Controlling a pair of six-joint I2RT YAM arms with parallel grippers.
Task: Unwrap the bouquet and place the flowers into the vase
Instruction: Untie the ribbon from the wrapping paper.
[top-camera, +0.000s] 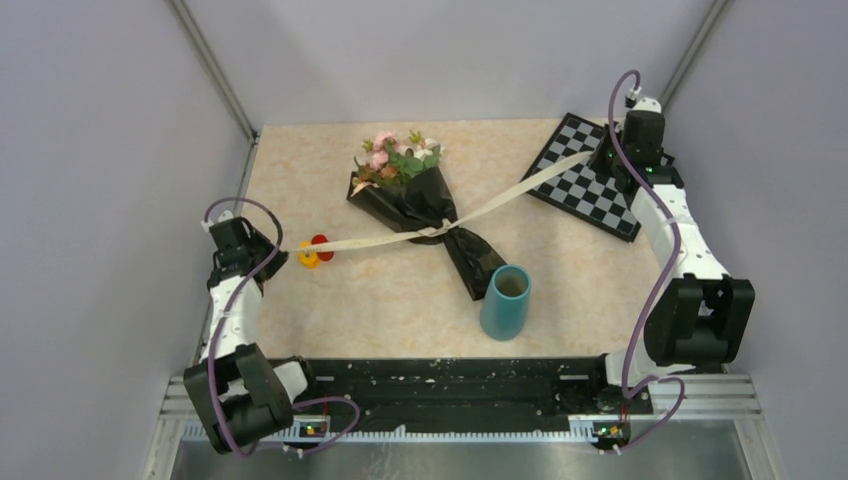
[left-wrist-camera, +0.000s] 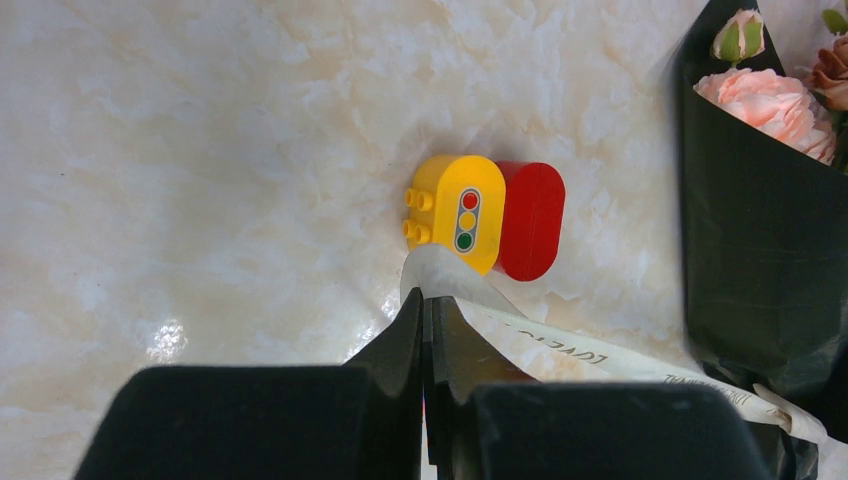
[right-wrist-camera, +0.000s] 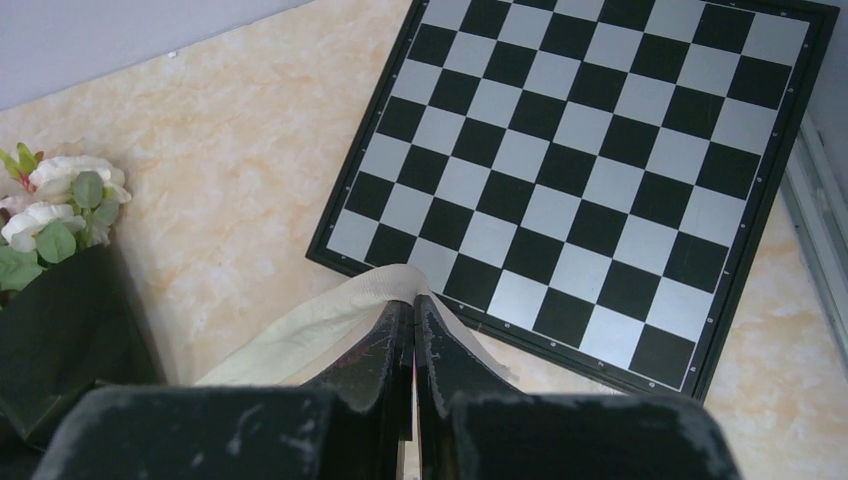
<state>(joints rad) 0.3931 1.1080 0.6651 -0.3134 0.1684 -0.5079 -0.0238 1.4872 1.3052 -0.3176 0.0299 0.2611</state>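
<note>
Bouquet (top-camera: 421, 203) stems hidden by wrapping

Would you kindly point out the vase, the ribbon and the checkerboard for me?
vase (top-camera: 503, 315): top external view, on its teal side wall.
ribbon (top-camera: 440, 231): top external view, on the knot around the black paper.
checkerboard (top-camera: 585, 190): top external view, on its middle squares.

Bench (left-wrist-camera: 200, 150): marble-look, smooth, glossy glare spots. Bouquet (top-camera: 420, 200) wrap: glossy black, crinkled. Ribbon (right-wrist-camera: 290, 340): cream cloth, matt. Blocks (left-wrist-camera: 470, 215): shiny plastic. Checkerboard (right-wrist-camera: 600, 170): smooth, low sheen. Vase (top-camera: 503, 310): matt teal. Right claw (right-wrist-camera: 413, 320): black plastic, scuffed white.
</note>
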